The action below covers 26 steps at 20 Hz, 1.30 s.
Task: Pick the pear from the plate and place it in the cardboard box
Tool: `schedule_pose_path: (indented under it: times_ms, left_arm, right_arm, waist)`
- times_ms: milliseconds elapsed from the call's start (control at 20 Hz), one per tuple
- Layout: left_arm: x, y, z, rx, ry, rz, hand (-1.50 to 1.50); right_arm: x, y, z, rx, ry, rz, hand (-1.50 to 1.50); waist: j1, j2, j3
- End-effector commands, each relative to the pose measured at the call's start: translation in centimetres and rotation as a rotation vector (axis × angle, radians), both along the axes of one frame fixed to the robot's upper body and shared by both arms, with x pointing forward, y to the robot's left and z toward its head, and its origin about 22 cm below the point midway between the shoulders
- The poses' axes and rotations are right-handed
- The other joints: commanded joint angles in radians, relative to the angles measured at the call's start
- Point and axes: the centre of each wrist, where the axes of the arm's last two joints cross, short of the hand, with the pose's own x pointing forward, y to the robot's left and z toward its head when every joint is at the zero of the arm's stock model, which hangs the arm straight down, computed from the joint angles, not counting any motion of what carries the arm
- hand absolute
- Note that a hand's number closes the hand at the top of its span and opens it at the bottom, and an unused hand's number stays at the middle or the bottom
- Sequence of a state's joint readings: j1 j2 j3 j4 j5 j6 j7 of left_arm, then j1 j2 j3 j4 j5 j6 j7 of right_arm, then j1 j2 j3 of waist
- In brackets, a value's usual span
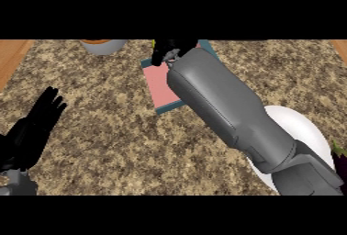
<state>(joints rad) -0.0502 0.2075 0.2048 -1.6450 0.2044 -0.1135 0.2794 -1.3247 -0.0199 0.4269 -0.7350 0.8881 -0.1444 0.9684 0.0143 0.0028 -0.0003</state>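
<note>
1. The left hand [30, 131] shows at the view's lower left, open, fingers straight and pointing up, resting over the speckled surface [102, 137] and holding nothing.
2. A white plate [298, 126] lies at the lower right, partly hidden under the right forearm [230, 114]; no pear shows on its visible part.
3. A dark purple thing with a green bit [339, 156] peeks in at the right edge, just beside the plate.
4. The forearm runs from the lower right up toward the far middle, crossing over the box.
5. The box [159, 85], pink inside with a teal rim, lies beyond the plate, near the far edge.
6. The right hand [169, 49] hangs over the box's far end, fingers curled downward round a small yellowish thing, probably the pear [157, 42], which is mostly hidden.
7. A grey bowl [103, 46] with an orange inside sits at the far left.
</note>
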Motion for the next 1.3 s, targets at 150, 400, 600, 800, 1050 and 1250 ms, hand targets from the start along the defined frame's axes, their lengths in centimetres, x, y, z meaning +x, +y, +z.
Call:
schedule_pose_path:
  times_ms: [150, 400, 600, 800, 1050, 1250]
  left_arm:
    - [-1.0, -0.5, -1.3, -0.011, 0.021, 0.001, 0.00]
    - [0.2, -0.7, -0.5, 0.006, -0.010, 0.028, 0.00]
    - [0.1, -1.2, -0.5, 0.006, 0.008, 0.007, 0.00]
    - [-0.3, -0.5, -0.3, 0.010, 0.011, 0.015, 0.00]
    - [0.2, 0.0, 0.9, -0.017, 0.006, 0.024, 0.00]
    - [-1.5, 0.2, -0.2, -0.008, 0.021, 0.026, 0.00]
  right_arm:
    - [1.5, -2.4, -4.5, 0.110, 0.191, -0.160, 1.50]
    - [0.4, -4.3, -8.1, 0.166, 0.260, -0.040, -1.50]
    - [0.3, -4.5, -8.7, 0.257, 0.123, 0.004, -1.50]
    - [-0.4, -5.3, -8.2, 0.509, -0.112, -0.054, -1.50]
    - [-1.3, -6.4, -6.7, 0.720, -0.283, -0.086, -1.50]
    - [-2.7, -9.1, -4.9, 0.778, -0.307, -0.110, -1.50]
  waist:
    - [0.012, 0.002, 0.000]
    - [-0.011, -0.003, 0.000]
    - [-0.003, -0.001, 0.001]
    - [-0.011, -0.005, 0.002]
    - [-0.023, -0.010, 0.002]
    - [-0.034, -0.015, 0.001]
